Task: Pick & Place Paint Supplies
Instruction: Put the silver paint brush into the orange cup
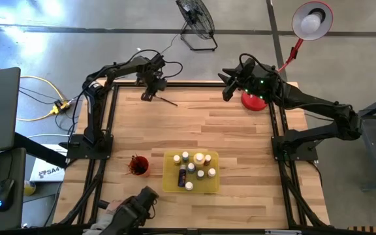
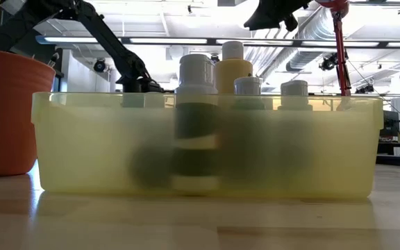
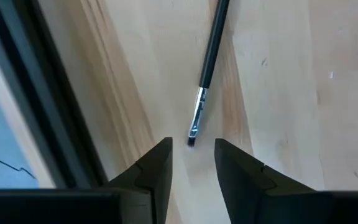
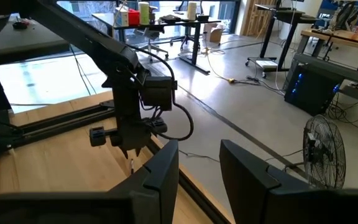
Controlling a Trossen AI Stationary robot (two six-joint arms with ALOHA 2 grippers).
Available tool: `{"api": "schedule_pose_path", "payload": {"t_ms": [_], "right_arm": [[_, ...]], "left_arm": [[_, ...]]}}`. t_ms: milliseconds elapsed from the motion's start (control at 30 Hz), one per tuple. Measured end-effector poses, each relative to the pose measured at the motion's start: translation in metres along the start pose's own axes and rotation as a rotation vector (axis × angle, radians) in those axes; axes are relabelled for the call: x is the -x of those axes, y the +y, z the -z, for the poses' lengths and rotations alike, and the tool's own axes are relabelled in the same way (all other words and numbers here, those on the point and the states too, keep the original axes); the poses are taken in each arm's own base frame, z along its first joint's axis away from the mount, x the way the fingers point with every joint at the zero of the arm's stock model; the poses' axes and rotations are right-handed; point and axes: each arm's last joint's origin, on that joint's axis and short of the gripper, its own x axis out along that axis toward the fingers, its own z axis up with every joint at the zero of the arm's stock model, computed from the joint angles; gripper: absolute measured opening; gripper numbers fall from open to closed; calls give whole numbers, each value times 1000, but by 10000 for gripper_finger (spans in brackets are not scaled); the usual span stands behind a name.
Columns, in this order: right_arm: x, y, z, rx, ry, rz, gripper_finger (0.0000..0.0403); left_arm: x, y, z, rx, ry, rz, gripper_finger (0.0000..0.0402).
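paint supplies are mostly put away, as far as i can judge. in the high view i count about nine small bottles (image 1: 192, 169) standing in the yellow tray (image 1: 170, 181) near my edge of the table, and thin brushes (image 1: 136, 163) bristling out of the red cup (image 1: 140, 166) just beside it. one loose paintbrush (image 1: 167, 100) lies on the bare wood at the far left, so i reckon that is what is left. my left gripper (image 1: 147, 96) hangs right at that brush's end; my right gripper (image 1: 228, 89) waits raised over the far right, near a red lamp base (image 1: 254, 99).

in the low view the tray wall (image 2: 82, 149) fills the picture, pale bottle caps poking above its rim, the cup touching or just beside it.

in the left wrist view the left gripper (image 3: 192, 163) is spread, nothing between its fingers (image 3: 157, 168), and the brush tip (image 3: 193, 130) sits just ahead of the gap, handle running away from me.

in the right wrist view the right gripper (image 4: 199, 163) is parted and empty, looking across at the left arm (image 4: 129, 106).
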Motion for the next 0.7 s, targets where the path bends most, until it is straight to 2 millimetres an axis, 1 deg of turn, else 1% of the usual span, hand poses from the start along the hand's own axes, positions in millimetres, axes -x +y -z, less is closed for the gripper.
{"api": "schedule_pose_path", "payload": {"t_ms": [200,400,500,567,700], "right_arm": [[0,0,0,0,0,2,109],[0,0,0,0,0,6,109],[0,0,0,0,0,7,109],[0,0,0,0,-1,8,109],[0,0,0,0,0,8,109]], "left_arm": [[-11,0,0,11,12,28,118],[-12,2,-1,11,7,18,118],[-15,3,0,44,-4,-9,118],[-20,2,1,65,-12,-24,118],[-28,-6,5,64,1,4,118]]}}
